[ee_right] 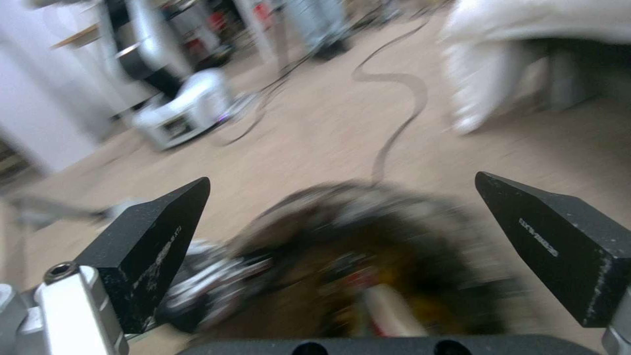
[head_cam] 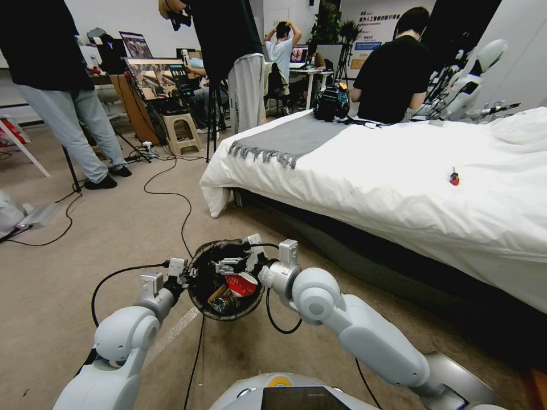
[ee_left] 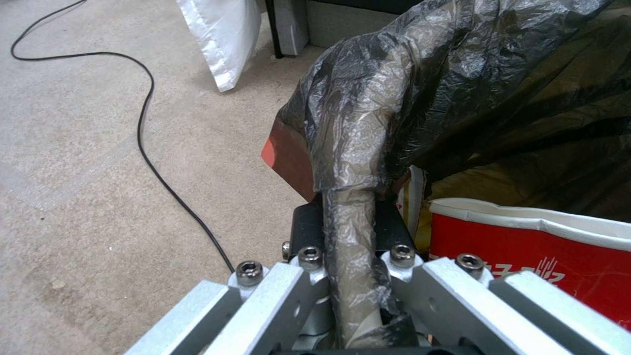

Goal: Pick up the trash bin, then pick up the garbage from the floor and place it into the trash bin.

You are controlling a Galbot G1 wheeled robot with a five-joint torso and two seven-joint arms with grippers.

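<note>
Beige carpet, the floor, runs from the left edge to a white bed on the right, with a black cable snaking across it toward the robot. Desks, a stool and standing people crowd the room behind.

Low in the head view, the left gripper is at the near-left rim of the bin, which sits up off the carpet between the two arms. The left wrist view settles it: the fingers are clamped on the bag-wrapped rim, black liner bunched over the top. Just inside that rim, a red-and-white cup is pressed close, cut off at the frame edge.

From the head camera the bin's mouth shows the red cup and a tan scrap lying inside; what lies deeper is too dark to sort out.

Over to the right: the right gripper hangs over the bin's opening. Its wrist view gives the jaws wide apart, black fingertips at either side with nothing between them, and the bin below as a smeared dark ring, contents unreadable. The same view catches the cable and the bed's hanging cover, both blurred.
</note>
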